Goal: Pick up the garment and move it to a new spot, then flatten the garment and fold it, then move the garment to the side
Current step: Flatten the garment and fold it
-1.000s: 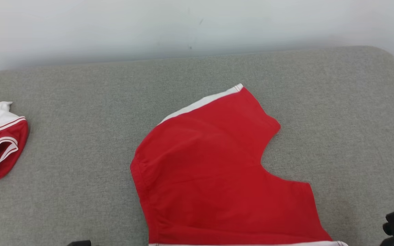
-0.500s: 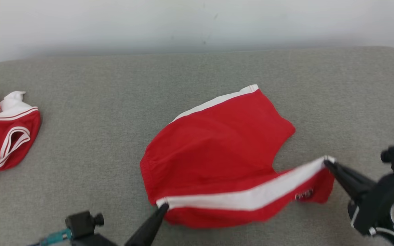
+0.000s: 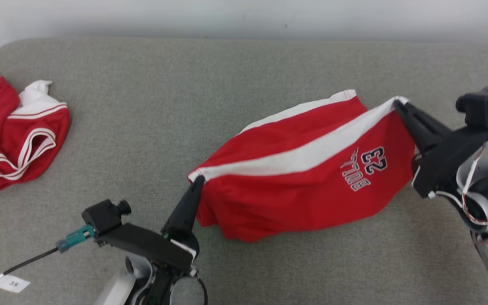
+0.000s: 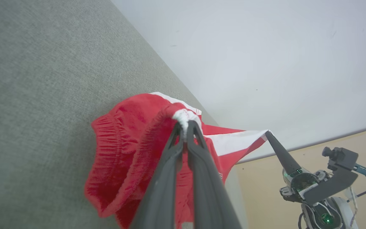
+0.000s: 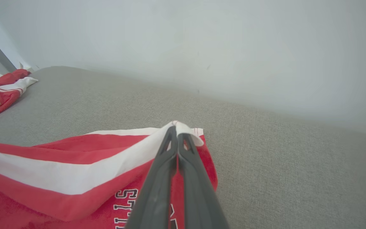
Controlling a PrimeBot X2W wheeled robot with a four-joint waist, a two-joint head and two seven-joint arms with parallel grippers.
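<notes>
I am gripping the red shorts by their white hem, left claw and right claw both clamped on its corners, the rest sagging right of the grey cushion's middle, and such thin fingertip pinches are risking a slip.

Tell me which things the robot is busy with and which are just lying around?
Busy with:
- red shorts, held up by their white edge
- left gripper, shut on one corner of that edge
- right gripper, shut on the other corner

Just lying around:
- crumpled red and white clothes, at the far left of the grey cushion
</notes>
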